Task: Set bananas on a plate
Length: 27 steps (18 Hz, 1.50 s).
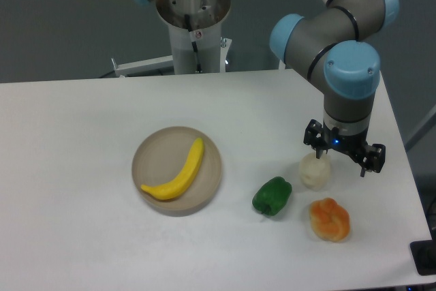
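Note:
The yellow banana [178, 174] lies inside the beige plate [208, 192], running diagonally from its lower left to its upper right. The plate sits left of the table's middle. My gripper [343, 157] hangs at the right side of the table, far from the plate. Its jaws stand apart with nothing between them. A pale white lumpy object [315, 172] sits on the table just below and beside the left finger.
A green pepper [272, 195] lies between the plate and the gripper. A lumpy orange fruit [330, 219] lies in front of the gripper near the right front of the table. The arm's base column [194, 32] stands at the back edge.

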Each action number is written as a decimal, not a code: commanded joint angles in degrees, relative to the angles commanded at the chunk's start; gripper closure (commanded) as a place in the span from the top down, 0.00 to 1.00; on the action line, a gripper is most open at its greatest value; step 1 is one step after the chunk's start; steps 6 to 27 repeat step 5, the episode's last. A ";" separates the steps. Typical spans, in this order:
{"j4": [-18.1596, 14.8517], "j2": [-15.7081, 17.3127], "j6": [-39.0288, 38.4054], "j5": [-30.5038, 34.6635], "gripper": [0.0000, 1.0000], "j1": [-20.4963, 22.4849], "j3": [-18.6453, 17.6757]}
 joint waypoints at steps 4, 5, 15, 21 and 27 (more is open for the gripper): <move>0.00 -0.26 0.09 0.00 1.00 0.18 0.44; 0.00 -0.26 0.09 0.00 1.00 0.09 0.53; 0.00 -0.26 0.09 0.00 1.00 0.09 0.53; 0.00 -0.26 0.09 0.00 1.00 0.09 0.53; 0.00 -0.26 0.09 0.00 1.00 0.09 0.53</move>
